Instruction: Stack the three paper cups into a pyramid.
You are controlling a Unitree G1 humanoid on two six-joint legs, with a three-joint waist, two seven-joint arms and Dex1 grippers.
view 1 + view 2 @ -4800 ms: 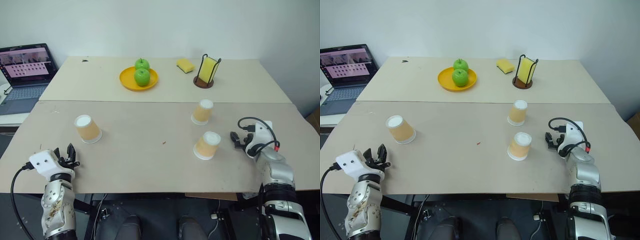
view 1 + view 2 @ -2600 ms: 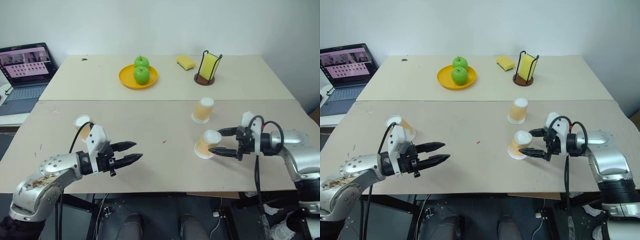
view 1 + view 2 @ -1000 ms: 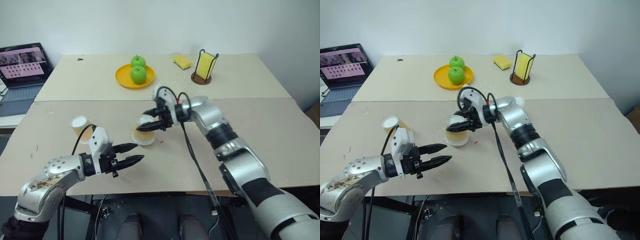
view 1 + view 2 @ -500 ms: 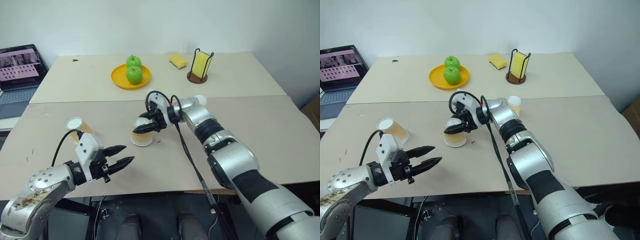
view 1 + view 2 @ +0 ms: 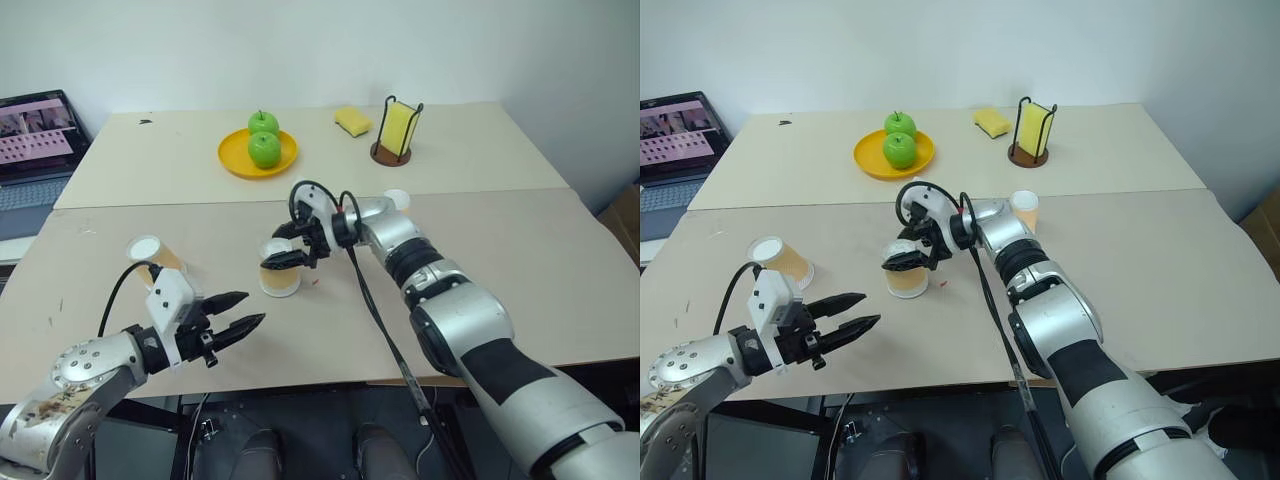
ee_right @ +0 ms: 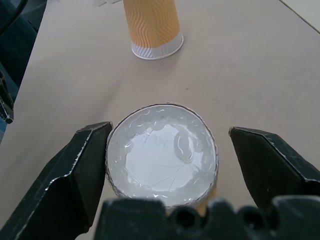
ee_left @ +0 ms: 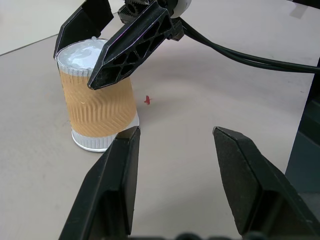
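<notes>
Where wrist looks down, cup (image 6: 162, 154), white base

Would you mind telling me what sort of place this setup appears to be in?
Probably an office or lab workroom: two plain beige tables against a bare white wall, and an open laptop on a side desk.

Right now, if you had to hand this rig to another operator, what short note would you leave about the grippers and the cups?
Left gripper: open, empty, above the table's near edge.
Right gripper: open, one finger on each side of the middle cup's top; that cup stands upside down on the table.
Other cups: left cup stands alone near the left gripper; far cup stands behind the right arm, partly hidden.
Done: no two cups side by side yet, none stacked.
Left: bring a second cup beside the middle one, then set the third on top.
</notes>
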